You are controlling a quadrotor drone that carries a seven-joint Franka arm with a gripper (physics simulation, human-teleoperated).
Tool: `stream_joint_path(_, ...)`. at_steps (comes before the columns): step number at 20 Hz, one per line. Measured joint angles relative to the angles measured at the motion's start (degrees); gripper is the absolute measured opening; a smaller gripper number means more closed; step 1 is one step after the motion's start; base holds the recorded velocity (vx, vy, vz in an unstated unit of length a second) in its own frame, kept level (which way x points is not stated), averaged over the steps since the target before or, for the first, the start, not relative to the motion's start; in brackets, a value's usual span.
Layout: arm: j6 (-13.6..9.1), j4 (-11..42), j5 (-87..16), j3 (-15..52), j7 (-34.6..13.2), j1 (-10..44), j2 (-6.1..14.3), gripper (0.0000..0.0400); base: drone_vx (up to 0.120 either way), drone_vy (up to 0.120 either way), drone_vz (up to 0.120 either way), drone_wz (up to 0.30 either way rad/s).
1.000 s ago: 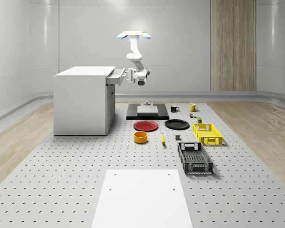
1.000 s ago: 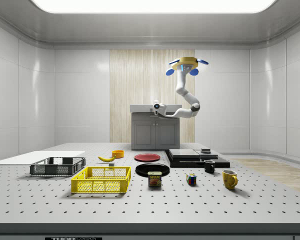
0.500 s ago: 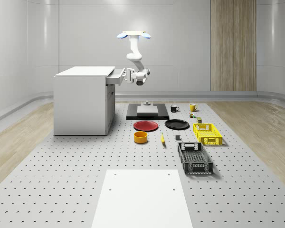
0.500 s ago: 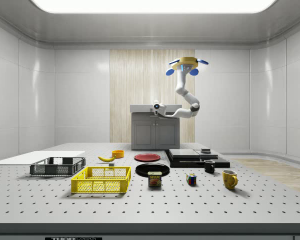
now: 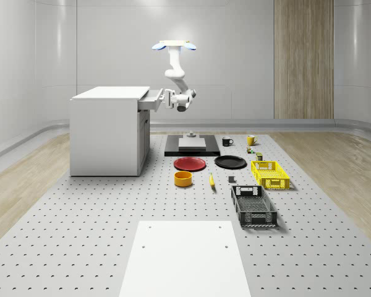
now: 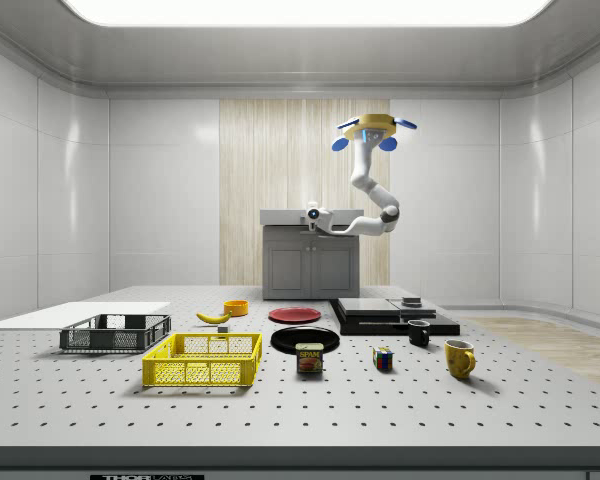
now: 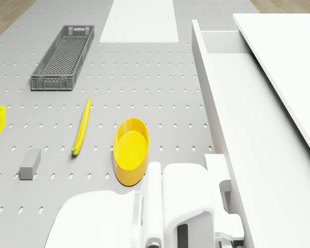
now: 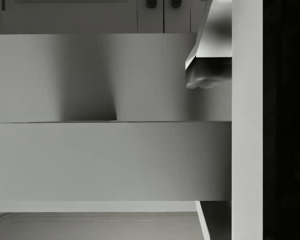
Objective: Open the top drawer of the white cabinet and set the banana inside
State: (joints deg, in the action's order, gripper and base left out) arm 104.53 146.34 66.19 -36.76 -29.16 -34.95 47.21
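The white cabinet stands on the whole-scene view's left, its top drawer pulled partly out. The drone hovers high beside the cabinet, on its drawer side. Its arm bends down and my gripper is at the drawer's front edge, seen too in the side view. The drone view looks down into the open drawer, with the arm's wrist against its front. The drawer front is very close in the wrist view. The yellow banana lies on the table, next to the yellow bowl.
A red plate, a black plate and a black platform lie below the drone. A yellow basket, a grey crate, mugs and small items sit on the whole-scene view's right. A white sheet lies in front.
The arm's wrist has edged slightly toward the drawer front. The drone, the drawer and the banana stay where they were.
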Motion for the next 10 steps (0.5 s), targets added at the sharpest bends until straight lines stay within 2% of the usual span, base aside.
stream_joint_path(2, -0.48, -0.08, 0.11, -0.18, 0.01, 0.28, -0.15, 0.0150, 0.000, 0.000, 0.000, 0.000)
stream_joint_path(7, -2.01, -0.82, -2.34, -2.22, -2.44, 0.57, 0.49, 0.0152, 0.000, 0.000, 0.000, 0.000)
stream_joint_path(8, -2.41, -1.02, -2.93, -2.77, -2.57, 0.62, 0.62, 0.0153, 0.000, 0.000, 0.000, 0.000)
stream_joint_path(9, -2.90, -0.70, -3.05, -3.63, 0.40, 0.74, 0.04, 0.0145, 0.000, 0.000, 0.000, 0.000)
stream_joint_path(10, -3.57, -1.13, -3.38, -3.82, -1.16, 1.09, -0.05, 0.0148, 0.000, 0.000, 0.000, 0.000)
